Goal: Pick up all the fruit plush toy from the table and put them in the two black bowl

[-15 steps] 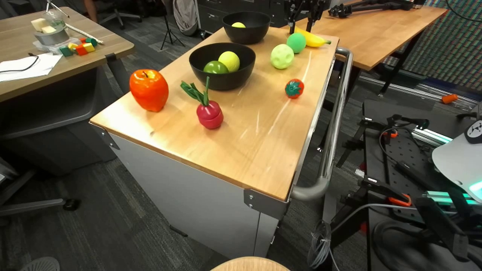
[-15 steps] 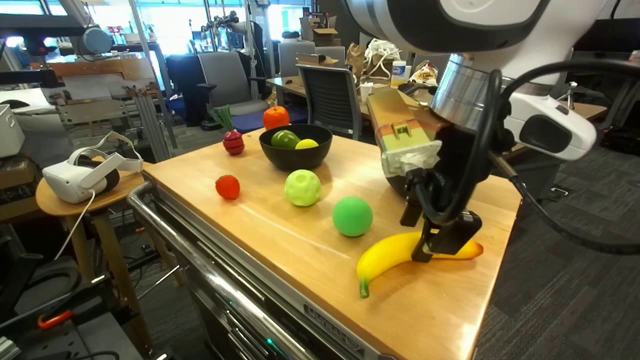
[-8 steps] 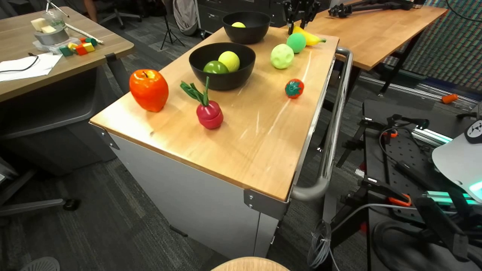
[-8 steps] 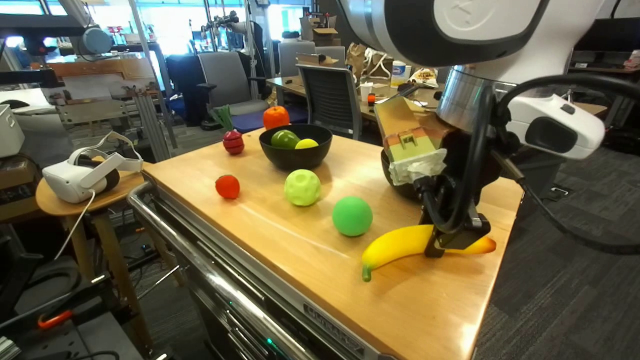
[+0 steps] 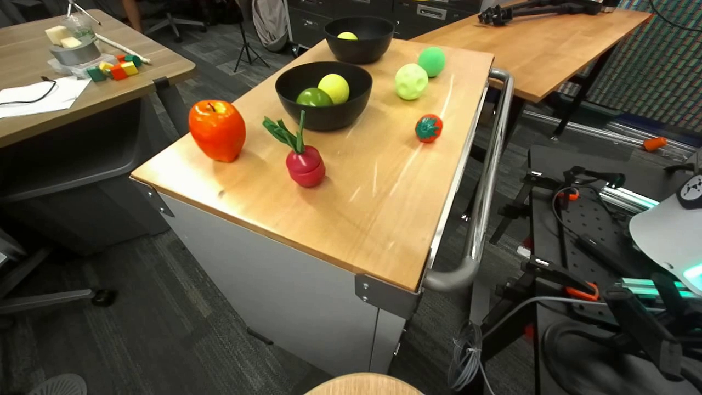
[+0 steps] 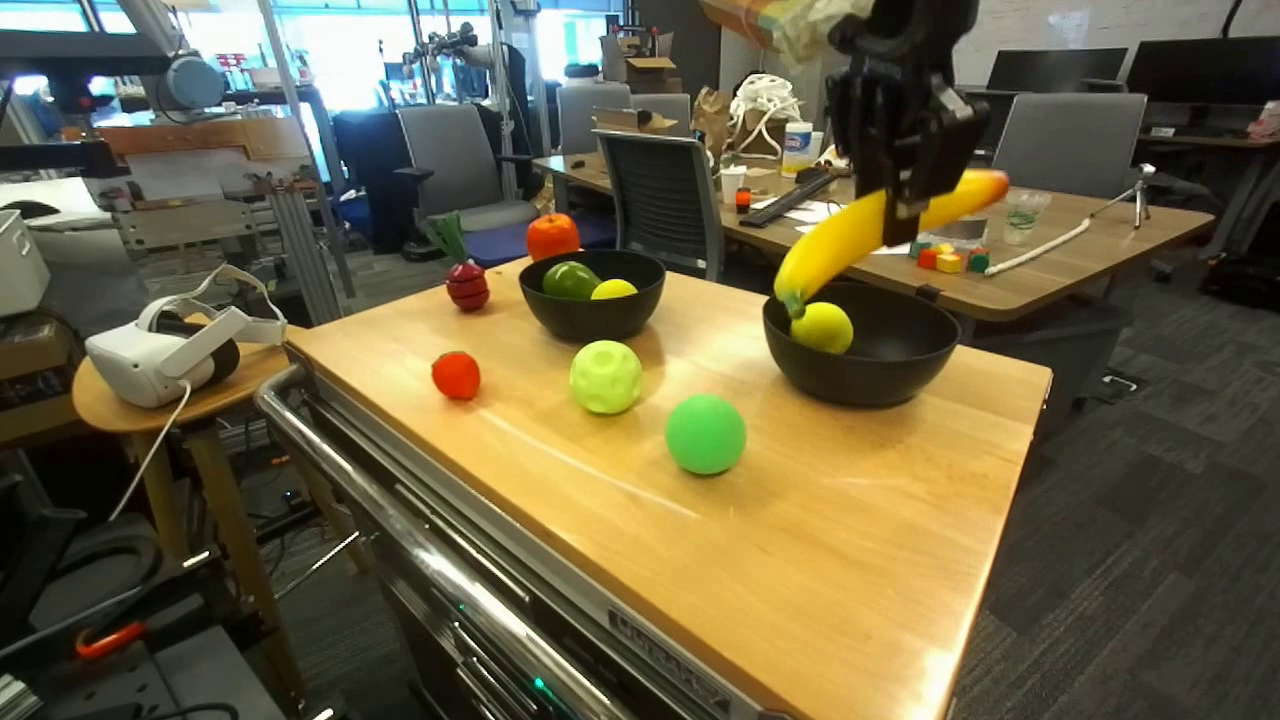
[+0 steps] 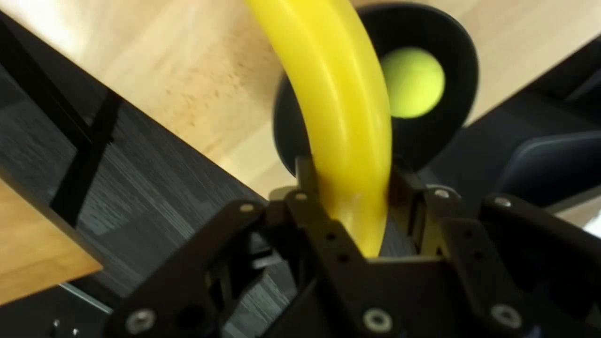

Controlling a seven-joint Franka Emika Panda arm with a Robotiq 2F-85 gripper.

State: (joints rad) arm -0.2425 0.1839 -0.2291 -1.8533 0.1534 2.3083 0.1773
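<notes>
Now the gripper (image 7: 352, 180) has its jaws pinching the banana (image 7: 338, 94) from both sides. That is the fresh change: down at the table (image 6: 850, 560) half a second ago, the banana hangs in the air, tilted with its stem end lowest, so the pick looks done and the placing should come next. Just beyond and below it stands a black bowl (image 6: 870, 385) with a yellow ball (image 6: 822, 328) inside; the stem end overlaps the rim in an exterior view, but how high it hangs is hard to judge. The banana may prove long for that bowl and settle across the rim.

Farther from the gripper, the green ball (image 6: 706, 434), the dimpled pale-green ball (image 6: 606, 376) and the strawberry (image 6: 456, 375) lie loose. Past the balls, the other black bowl (image 6: 590, 318) holds a green fruit (image 5: 314, 97) and a yellow fruit (image 5: 333, 88). Farthest out, the radish (image 6: 468, 286) and the big red-orange fruit (image 5: 216, 130) also sit outside the bowls, leaving five toys after this one.
</notes>
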